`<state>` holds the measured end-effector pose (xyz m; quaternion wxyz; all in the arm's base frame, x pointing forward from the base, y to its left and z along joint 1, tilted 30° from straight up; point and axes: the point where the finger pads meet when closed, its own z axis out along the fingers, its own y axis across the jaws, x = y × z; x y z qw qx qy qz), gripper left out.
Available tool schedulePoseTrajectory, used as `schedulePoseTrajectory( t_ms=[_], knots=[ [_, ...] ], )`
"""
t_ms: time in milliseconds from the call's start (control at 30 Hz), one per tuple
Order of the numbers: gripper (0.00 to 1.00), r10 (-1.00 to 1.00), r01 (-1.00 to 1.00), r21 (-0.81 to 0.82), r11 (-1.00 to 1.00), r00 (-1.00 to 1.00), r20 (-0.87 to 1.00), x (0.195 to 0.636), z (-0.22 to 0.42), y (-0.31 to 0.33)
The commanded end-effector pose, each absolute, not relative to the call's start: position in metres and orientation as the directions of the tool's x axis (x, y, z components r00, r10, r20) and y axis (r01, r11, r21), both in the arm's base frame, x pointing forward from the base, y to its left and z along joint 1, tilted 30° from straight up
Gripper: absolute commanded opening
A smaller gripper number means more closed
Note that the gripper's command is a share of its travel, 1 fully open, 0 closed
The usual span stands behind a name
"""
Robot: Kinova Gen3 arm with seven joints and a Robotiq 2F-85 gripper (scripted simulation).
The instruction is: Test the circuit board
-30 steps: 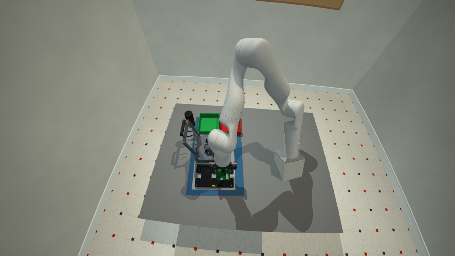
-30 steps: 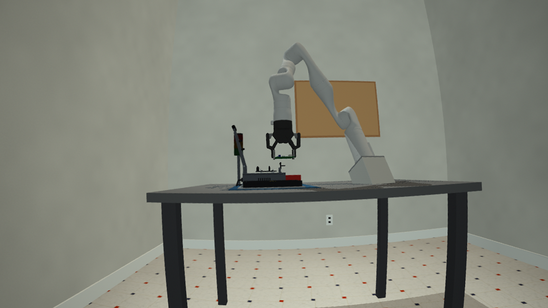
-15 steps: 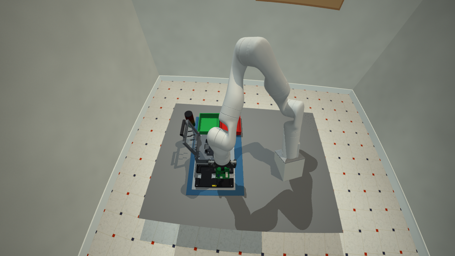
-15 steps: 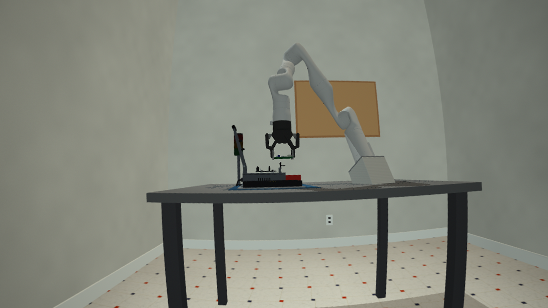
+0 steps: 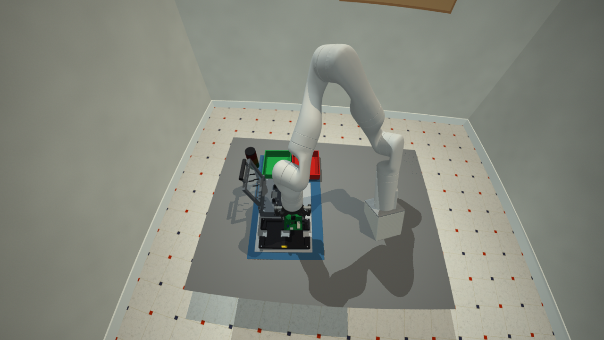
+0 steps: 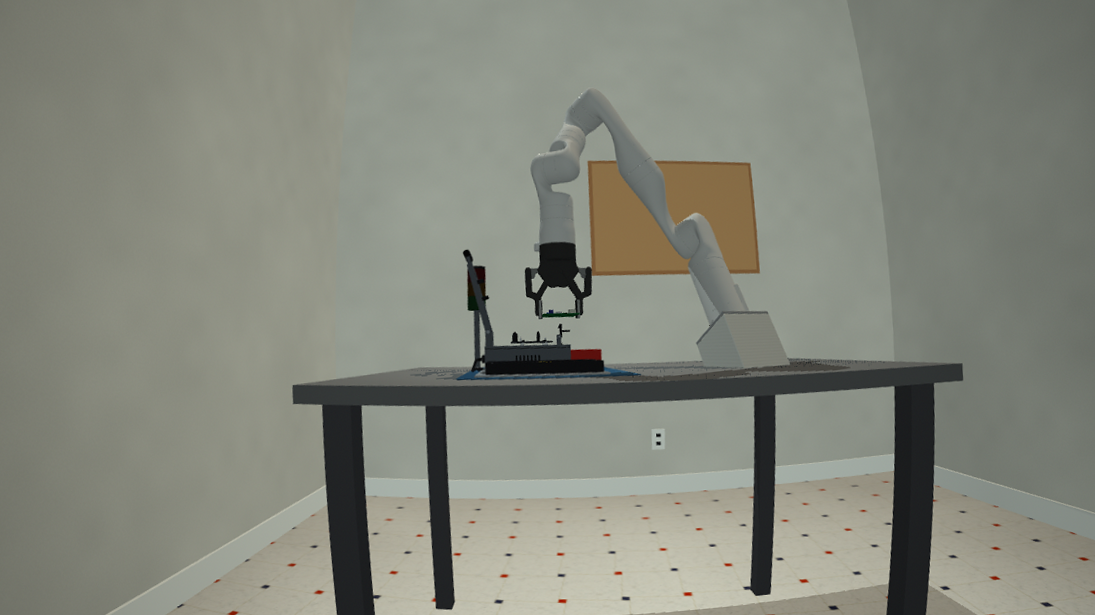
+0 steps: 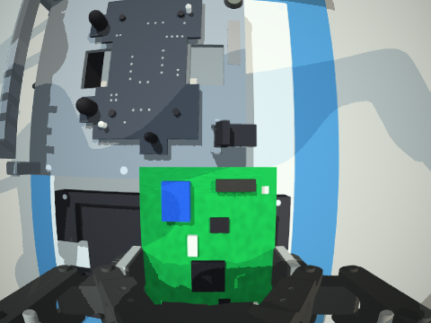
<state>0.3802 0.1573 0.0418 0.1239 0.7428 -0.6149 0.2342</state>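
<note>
My gripper (image 5: 293, 214) (image 6: 560, 309) (image 7: 207, 264) is shut on the green circuit board (image 5: 292, 222) (image 6: 560, 314) (image 7: 244, 242) by its side edges. The board is level, component side up, above the black tray (image 5: 274, 242) (image 7: 108, 229), its far edge by the tester's near edge. A white connector (image 5: 298, 225) is at its near right; my gripper hides it in the wrist view. The tester (image 6: 529, 352) (image 7: 72, 154) has two white pins (image 7: 189, 8) (image 7: 102, 125), a lone black post (image 7: 151, 138) at its near side and a latch hook (image 7: 223, 134) at right. Its lid (image 5: 252, 198) (image 6: 480, 305) stands open.
The green bin (image 5: 275, 162) and red bin (image 5: 314, 163) (image 6: 586, 355) are behind the tester. The signal light (image 5: 251, 157) (image 6: 476, 287) stands at the back left and shows no bright lamp. Two more black posts (image 7: 98, 20) (image 7: 86, 107) rise along the tester's left side, near the upright lid.
</note>
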Motion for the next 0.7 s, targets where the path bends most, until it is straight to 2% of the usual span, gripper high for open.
schedulePoseTrajectory(
  t_ms=[0,667],
  knots=[
    [0.77,-0.86,-0.973,-0.111,-0.204,0.124,0.495,0.385,0.049,0.151],
    [0.77,-0.86,-0.973,-0.111,-0.204,0.124,0.495,0.413,0.086,0.104]
  ],
)
